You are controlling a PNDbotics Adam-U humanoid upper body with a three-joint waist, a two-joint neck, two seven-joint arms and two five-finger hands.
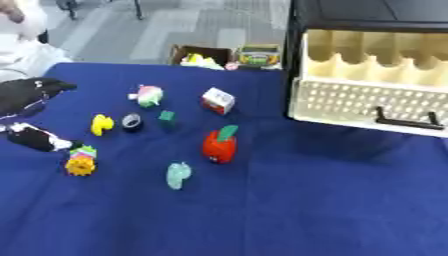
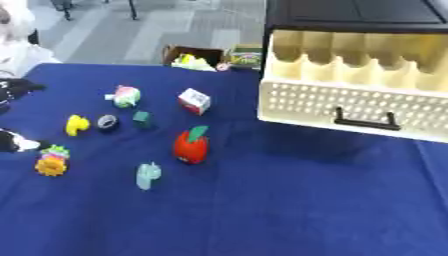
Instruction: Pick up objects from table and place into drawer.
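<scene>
Several small toys lie on the blue tablecloth [image 1: 306, 210]: a red apple with a green leaf [image 1: 220, 146], a pale green figure [image 1: 178, 175], a yellow piece [image 1: 101, 124], a dark ring [image 1: 132, 122], a small green block [image 1: 166, 117], a pink and green ball [image 1: 148, 95], a white and red box [image 1: 218, 100] and a yellow gear with a green top [image 1: 80, 165]. The cream drawer [image 2: 297, 102] stands pulled out of a black cabinet [image 2: 350, 12] at the right, its black handle [image 2: 363, 119] facing me. My left hand [image 1: 33, 137], black and white, hovers at the left edge just beside the gear.
A black finger of my open left hand is over the table's far left corner. Behind the table's far edge stand a cardboard box [image 1: 203, 54] with bits in it and a small colourful carton [image 1: 259, 56]. Bare blue cloth stretches across the front and under the drawer.
</scene>
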